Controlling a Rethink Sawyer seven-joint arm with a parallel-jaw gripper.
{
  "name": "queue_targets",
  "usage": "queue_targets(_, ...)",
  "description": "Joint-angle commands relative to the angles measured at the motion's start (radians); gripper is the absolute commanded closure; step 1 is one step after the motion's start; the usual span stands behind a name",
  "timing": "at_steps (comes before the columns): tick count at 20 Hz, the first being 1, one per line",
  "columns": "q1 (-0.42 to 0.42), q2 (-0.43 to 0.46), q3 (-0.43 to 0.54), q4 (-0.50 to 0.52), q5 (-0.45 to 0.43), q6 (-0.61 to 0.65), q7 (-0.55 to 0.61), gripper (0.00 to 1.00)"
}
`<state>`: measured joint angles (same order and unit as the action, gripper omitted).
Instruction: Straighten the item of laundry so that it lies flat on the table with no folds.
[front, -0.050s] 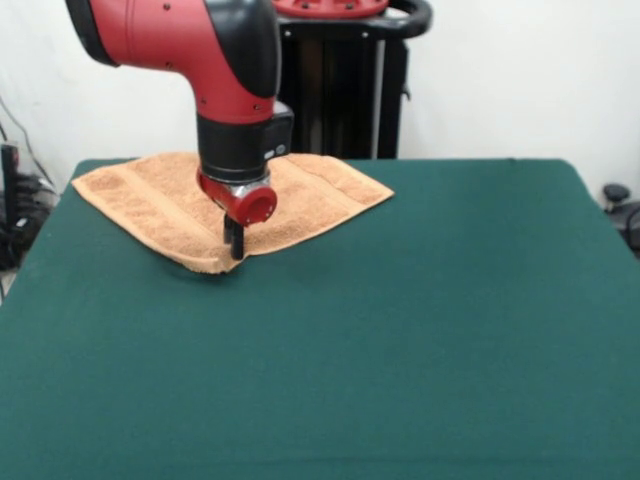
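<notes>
The towel (165, 205) is partly hidden by the arm; the gripper (234, 246) (jaw state cannot be told) is set at its near edge.

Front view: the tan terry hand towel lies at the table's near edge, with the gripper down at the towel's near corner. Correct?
Not quite. The front view shows the tan terry hand towel at the far edge of the dark green felt table, not the near edge. The gripper is indeed down at the towel's near corner.

Red and black arm (200, 50) bent downward, wrist vertical, gripper (234, 245) pointing straight down
</notes>
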<state>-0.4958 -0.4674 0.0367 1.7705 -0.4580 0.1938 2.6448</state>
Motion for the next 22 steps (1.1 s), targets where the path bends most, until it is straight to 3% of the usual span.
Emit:
queue_targets(1,-0.012,0.237,0.2,-0.194,-0.022,-0.164,-0.03,1.0)
queue_targets(13,0.109,0.234,0.141,-0.288,0.033,-0.164,0.038,1.0)
queue_targets(22,0.121,0.192,0.17,-0.304,0.035,-0.168,0.032,1.0)
